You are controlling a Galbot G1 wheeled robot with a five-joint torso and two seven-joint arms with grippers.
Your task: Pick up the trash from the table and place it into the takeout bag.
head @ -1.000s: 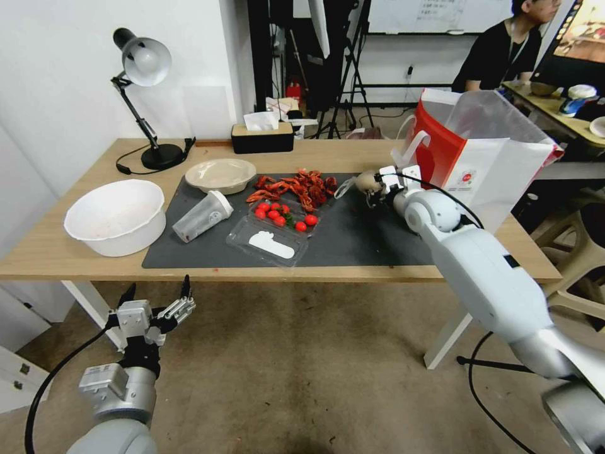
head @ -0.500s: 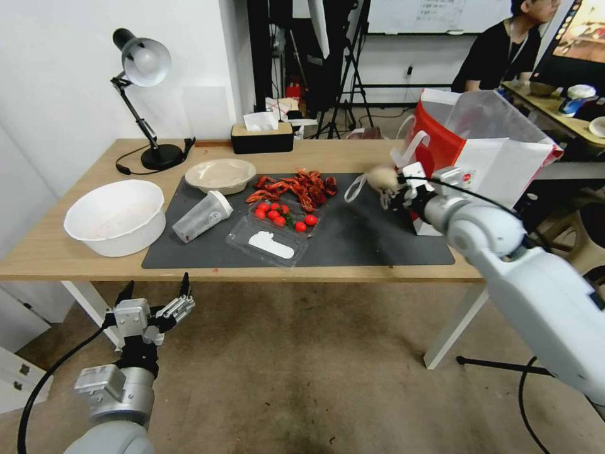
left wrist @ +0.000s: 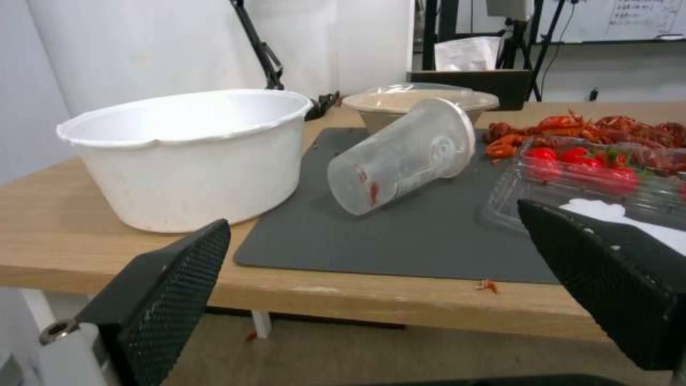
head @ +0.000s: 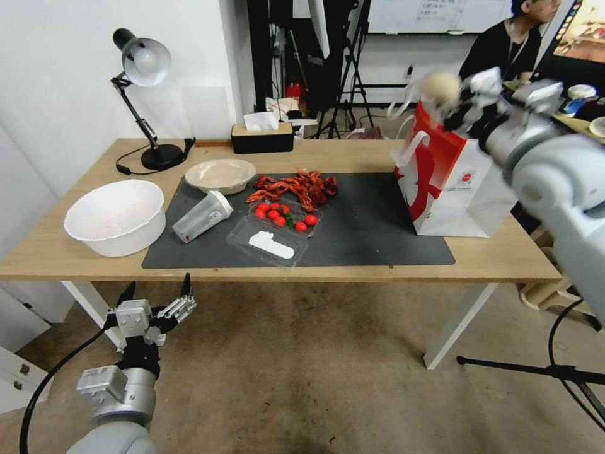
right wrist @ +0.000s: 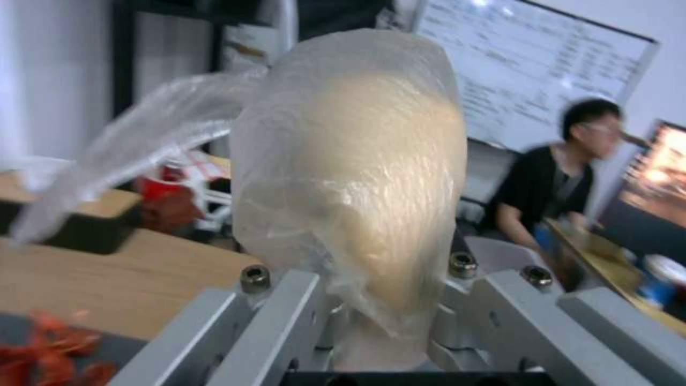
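Lifting clear of the table [head: 378,261], my right gripper [head: 455,94] has carried the clear bag with beige lump [head: 439,87] up from mat level a second ago to the height of the takeout bag [head: 450,173] rim, just above its near red edge; the takeout bag now shows its base, upright at the right end of the dark mat [head: 372,233]. In the right wrist view the fingers are clenched on the lower part of the lump [right wrist: 372,177], its loose plastic tail trailing to one side. I judge this piece nearly delivered: it needs to come over the opening before I let go. My left gripper [head: 157,302] hangs spread and empty below the table's front edge, unmoved. Left on the table are the lidded clear cup [head: 201,216] lying on its side and the shallow beige bowl [head: 220,174]. As for writing, the takeout bag carries a small red logo [head: 465,178] I cannot read, and the whiteboard scribbles behind are illegible
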